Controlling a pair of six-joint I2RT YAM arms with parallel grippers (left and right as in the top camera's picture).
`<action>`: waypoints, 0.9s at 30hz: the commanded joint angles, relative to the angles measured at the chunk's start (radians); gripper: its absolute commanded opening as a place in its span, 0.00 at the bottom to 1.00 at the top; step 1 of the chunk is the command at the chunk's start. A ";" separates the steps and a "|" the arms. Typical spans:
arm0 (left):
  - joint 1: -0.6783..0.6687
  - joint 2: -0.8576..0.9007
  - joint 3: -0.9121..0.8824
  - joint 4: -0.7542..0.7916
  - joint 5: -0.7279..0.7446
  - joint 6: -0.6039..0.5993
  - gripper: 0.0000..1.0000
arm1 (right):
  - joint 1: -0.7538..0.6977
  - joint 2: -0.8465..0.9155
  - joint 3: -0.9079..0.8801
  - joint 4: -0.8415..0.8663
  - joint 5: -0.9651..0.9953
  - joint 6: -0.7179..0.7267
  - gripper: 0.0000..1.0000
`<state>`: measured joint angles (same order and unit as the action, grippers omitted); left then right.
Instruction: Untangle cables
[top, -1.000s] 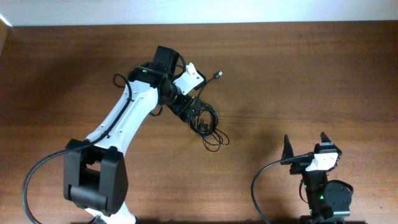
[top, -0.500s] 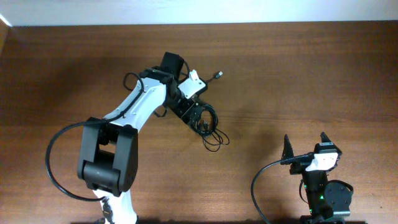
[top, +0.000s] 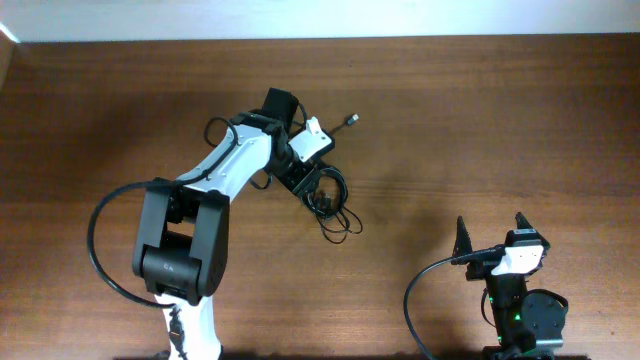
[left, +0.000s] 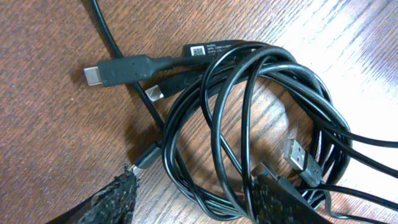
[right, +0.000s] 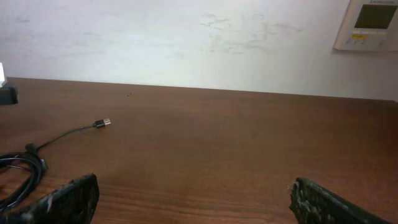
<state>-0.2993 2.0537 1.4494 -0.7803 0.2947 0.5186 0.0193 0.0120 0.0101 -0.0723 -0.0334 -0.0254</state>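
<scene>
The cables (top: 335, 205) are a tangle of thin black cords in the middle of the wooden table, with one plug end (top: 352, 120) stretched out to the back. In the left wrist view the coil (left: 249, 124) fills the frame, with a USB-C plug (left: 118, 70) and a USB-A plug (left: 301, 160). My left gripper (top: 318, 188) is open, its fingers (left: 199, 199) down on either side of several strands. My right gripper (top: 492, 236) is open and empty at the front right, far from the cables; its view shows the tangle's edge (right: 22, 171).
The table's back edge meets a white wall (right: 186, 37). A thick black arm wire (top: 420, 300) loops by the right base, another (top: 100, 250) by the left base.
The left arm has swung its elbow and base link round to the right while its gripper came down onto the tangle. The cable loops shifted slightly. The right arm has not moved.
</scene>
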 joint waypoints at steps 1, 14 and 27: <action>-0.002 0.007 0.011 0.002 -0.003 0.006 0.54 | 0.008 -0.006 -0.005 -0.007 0.012 0.008 0.99; -0.002 0.007 0.010 0.002 -0.002 0.006 0.00 | 0.008 -0.006 -0.005 -0.007 0.012 0.008 0.99; -0.002 -0.036 0.083 -0.044 0.000 -0.035 0.00 | 0.008 -0.006 -0.005 -0.007 0.012 0.008 0.99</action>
<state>-0.2993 2.0533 1.4853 -0.8120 0.2947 0.4961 0.0193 0.0120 0.0101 -0.0723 -0.0330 -0.0261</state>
